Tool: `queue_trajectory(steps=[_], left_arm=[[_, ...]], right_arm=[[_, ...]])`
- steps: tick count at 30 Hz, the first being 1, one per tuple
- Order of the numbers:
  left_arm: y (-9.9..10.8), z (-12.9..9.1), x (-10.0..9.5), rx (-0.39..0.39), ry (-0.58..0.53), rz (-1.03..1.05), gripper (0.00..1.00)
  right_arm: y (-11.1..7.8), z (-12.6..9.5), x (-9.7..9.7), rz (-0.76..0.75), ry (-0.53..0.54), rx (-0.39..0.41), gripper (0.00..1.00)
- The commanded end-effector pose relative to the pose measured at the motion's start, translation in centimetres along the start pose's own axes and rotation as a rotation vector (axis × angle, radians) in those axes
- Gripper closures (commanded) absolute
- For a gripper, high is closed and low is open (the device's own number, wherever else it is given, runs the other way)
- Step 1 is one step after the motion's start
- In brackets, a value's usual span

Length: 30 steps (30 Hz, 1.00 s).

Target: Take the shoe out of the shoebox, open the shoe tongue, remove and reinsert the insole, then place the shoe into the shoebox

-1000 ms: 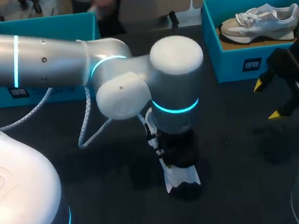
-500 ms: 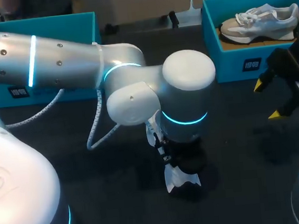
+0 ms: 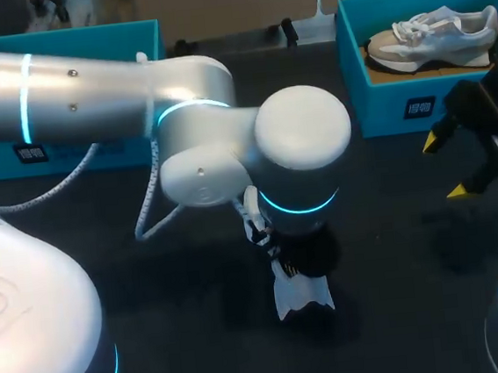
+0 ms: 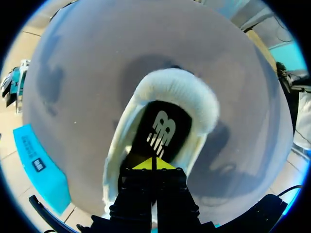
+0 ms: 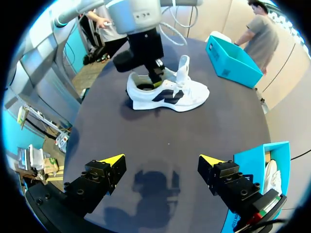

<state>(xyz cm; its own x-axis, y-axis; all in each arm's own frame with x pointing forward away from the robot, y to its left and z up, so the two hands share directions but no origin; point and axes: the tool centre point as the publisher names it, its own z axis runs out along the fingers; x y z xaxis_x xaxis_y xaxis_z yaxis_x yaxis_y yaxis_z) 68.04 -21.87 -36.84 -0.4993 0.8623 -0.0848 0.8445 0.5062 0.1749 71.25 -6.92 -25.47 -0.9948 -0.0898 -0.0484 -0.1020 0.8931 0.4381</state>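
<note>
Sitting sole-down on the dark table point(image 3: 395, 234), near its middle and outside both boxes: a white lace-up trainer point(image 5: 167, 94) with a dark side mark. Its white tongue point(image 5: 183, 65) is pulled up and stands upright. The silver left arm point(image 3: 91, 100) comes in from the left and reaches past the middle, with its wrist directly over the trainer. From the head view only the white end of the trainer shows under the wrist, and another white part of it to the left of the wrist. The left gripper point(image 4: 154, 163) points straight down into the trainer's padded mouth, its yellow tips pressed together just above the black insole point(image 4: 163, 128), which lies flat inside with a pale logo on it. Whether the tips pinch the insole's edge, cannot tell. The right gripper point(image 3: 446, 166) hangs above the table top at the right side, fingers spread wide, well apart from the trainer. It is just in front of a teal cardboard shoebox point(image 3: 391, 102) at the far right corner, and a second pale grey-and-white trainer point(image 3: 433, 32) lies inside that box on brown card. Another open teal shoebox point(image 3: 85, 39) stands at the far left, behind the left arm; its inside is only partly visible.
</note>
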Motion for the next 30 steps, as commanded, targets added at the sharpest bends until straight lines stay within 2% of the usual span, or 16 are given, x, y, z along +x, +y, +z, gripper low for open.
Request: queue_trajectory(steps=[1, 6, 9, 11, 20, 22, 24, 27, 30], left_arm=[[1.3, -1.2, 0.5, -0.009, -0.063, -0.006, 1.00], [2.6, -0.9, -0.5, -0.056, -0.057, 0.011, 1.00], [2.8, -1.0, -1.1, -0.037, -0.053, 0.052, 0.51], [2.7, -0.9, -1.4, -0.054, -0.044, 0.091, 0.00], [2.8, -2.7, -0.8, 0.006, -0.016, 0.243, 0.00], [2.8, -3.1, -0.6, -0.012, -0.017, 0.275, 0.00], [2.8, -3.5, -0.5, 0.002, -0.025, 0.309, 0.00], [2.8, -3.4, -0.4, 0.023, -0.026, 0.367, 0.00], [3.0, -3.0, -0.7, 0.007, 0.000, 0.381, 0.00]], right_arm=[[0.0, 0.0, 0.1, 0.000, 0.000, 0.002, 0.00], [0.0, 0.0, 0.1, 0.000, 0.000, 0.002, 0.00], [0.0, 0.0, 0.1, 0.000, 0.000, 0.002, 0.00], [0.0, 0.0, 0.1, 0.000, 0.000, 0.002, 0.00], [0.0, 0.0, 0.1, 0.000, 0.000, 0.002, 0.00], [0.0, 0.0, 0.1, 0.000, 0.000, 0.002, 0.00], [0.0, 0.0, 0.1, 0.000, 0.000, 0.002, 0.00], [0.0, 0.0, 0.1, 0.000, 0.000, 0.002, 0.00], [0.0, 0.0, 0.1, 0.000, 0.000, 0.002, 0.00]])
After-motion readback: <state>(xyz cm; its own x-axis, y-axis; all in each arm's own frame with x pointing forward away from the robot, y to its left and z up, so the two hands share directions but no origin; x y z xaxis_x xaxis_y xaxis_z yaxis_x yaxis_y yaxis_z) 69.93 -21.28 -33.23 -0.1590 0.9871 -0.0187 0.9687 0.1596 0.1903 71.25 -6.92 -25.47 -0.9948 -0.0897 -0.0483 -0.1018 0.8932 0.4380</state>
